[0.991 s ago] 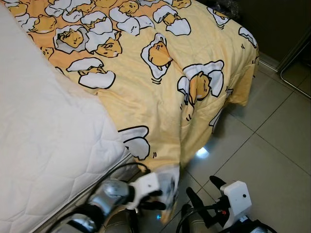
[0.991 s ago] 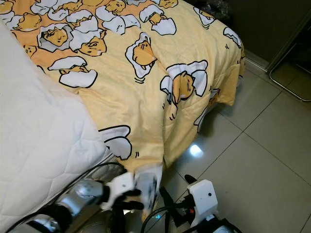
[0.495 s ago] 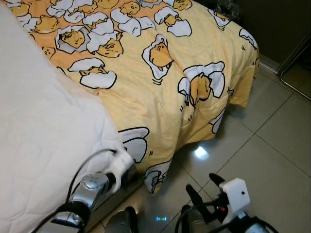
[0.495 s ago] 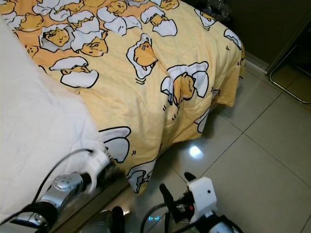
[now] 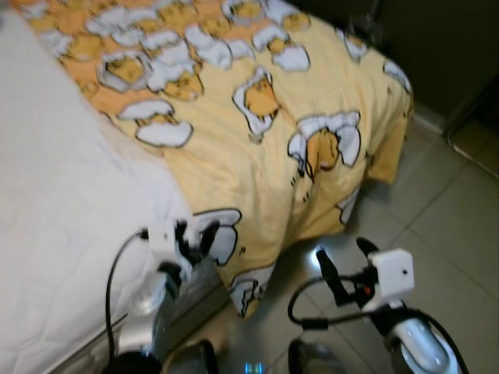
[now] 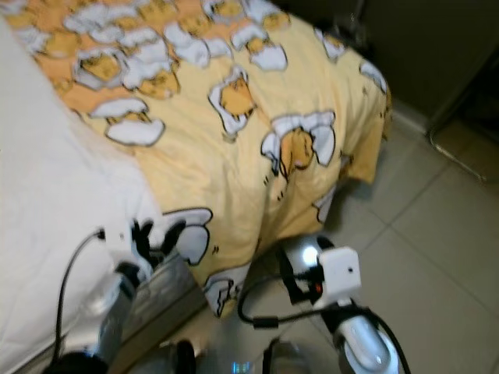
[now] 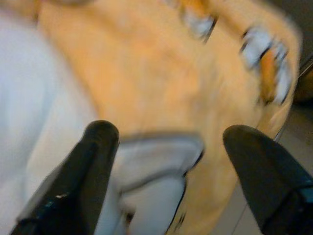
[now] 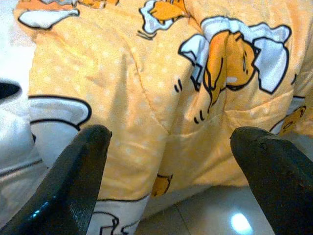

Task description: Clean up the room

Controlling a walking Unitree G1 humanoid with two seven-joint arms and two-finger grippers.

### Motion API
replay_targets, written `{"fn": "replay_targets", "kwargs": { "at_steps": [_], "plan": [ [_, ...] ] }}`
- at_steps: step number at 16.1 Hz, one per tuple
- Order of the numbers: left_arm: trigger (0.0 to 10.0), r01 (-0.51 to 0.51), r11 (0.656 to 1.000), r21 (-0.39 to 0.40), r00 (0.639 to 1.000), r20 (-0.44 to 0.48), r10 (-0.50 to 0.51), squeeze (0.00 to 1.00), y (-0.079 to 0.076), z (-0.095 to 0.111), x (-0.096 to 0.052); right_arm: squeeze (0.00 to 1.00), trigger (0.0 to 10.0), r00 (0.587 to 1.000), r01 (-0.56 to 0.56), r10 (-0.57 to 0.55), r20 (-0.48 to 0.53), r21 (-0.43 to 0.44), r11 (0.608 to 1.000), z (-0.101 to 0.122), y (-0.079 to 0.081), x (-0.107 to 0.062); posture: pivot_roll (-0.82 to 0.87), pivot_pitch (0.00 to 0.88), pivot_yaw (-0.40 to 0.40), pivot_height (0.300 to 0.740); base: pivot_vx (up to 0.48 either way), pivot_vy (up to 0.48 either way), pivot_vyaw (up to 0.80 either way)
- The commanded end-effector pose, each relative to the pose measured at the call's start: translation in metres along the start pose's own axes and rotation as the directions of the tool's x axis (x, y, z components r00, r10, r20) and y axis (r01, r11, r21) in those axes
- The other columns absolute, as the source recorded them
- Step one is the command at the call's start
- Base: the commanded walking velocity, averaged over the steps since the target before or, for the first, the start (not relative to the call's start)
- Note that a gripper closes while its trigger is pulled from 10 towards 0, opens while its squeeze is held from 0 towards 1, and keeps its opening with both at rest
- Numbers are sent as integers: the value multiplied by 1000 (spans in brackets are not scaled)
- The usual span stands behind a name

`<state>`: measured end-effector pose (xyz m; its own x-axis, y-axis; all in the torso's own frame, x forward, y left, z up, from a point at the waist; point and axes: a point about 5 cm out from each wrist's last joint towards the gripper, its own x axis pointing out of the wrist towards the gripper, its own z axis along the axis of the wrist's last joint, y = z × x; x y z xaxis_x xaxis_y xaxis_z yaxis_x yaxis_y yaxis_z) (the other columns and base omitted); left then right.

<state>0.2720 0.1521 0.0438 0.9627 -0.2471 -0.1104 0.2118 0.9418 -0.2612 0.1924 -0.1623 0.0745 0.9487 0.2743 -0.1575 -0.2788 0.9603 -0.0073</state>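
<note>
The left gripper (image 5: pixel 195 238) has its two long black fingers (image 7: pixel 88 166) spread apart with nothing held between them; it sits at the side edge of the bed, just where the yellow quilted blanket printed with white-and-orange cartoon egg figures (image 5: pixel 257 148) meets the bare white quilted mattress (image 5: pixel 62 234). In the left wrist view the blurred fabric lies just beyond the fingertips, a white patch of the print showing between them, and whether the tips touch the cloth cannot be told. The right gripper (image 5: pixel 343 265) also has its black fingers (image 8: pixel 73 181) wide apart and empty; it hangs over the glossy grey tiled floor (image 5: pixel 444 210), near the blanket's hanging edge but apart from it. Its white wrist housing (image 5: pixel 390 274) sits behind the fingers, with a black cable (image 5: pixel 312 312) looping below, and the silver right arm (image 5: pixel 421 347) runs down toward the lower corner. The silver left arm (image 5: pixel 148 312) rises from the bottom of the head views, a black cable (image 5: pixel 117 273) arching beside it. The blanket covers the far half of the bed and drapes over its side and corner, with one low flap (image 5: pixel 249 288) hanging close to the floor. A bright light reflection (image 5: pixel 321 253) shines on the tiles beside the right gripper.
</note>
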Motion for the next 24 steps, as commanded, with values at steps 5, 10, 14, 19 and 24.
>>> {"fn": "replay_targets", "kwargs": {
  "at_steps": [5, 10, 14, 19, 24],
  "plan": [
    [10000, -53, 995, 82, 999, -5, 53, 0, -5, 18, 26, 0, 10000, 999, 34, -34, 32, 1, 999, 2, -5, 23, -125, 43, 45, 740, 0, 0, 0],
    [10000, -149, 975, 166, 988, -22, 155, 0, 6, 25, 43, 0, 10000, 998, 42, -41, 39, -7, 999, 2, -4, 24, -167, 48, 59, 740, 0, 0, 0],
    [10000, -124, 983, 137, 992, 25, 122, 0, 0, 31, 32, 0, 10000, 996, 65, -64, 67, -18, 998, 5, -7, 30, -155, 2, 73, 740, 385, -219, 558],
    [10000, -112, 984, 135, 994, 0, 113, 0, -7, 31, 44, 0, 10000, 998, 50, -49, 48, -16, 999, 2, -5, 33, -152, 5, 61, 740, 322, -352, 283],
    [10000, -186, 980, 69, 981, -48, 190, 0, 5, 28, 49, 0, 10000, 998, 41, -40, 44, -23, 999, 1, -5, 31, -163, 14, 67, 740, 348, -136, 0]
  ]
}}
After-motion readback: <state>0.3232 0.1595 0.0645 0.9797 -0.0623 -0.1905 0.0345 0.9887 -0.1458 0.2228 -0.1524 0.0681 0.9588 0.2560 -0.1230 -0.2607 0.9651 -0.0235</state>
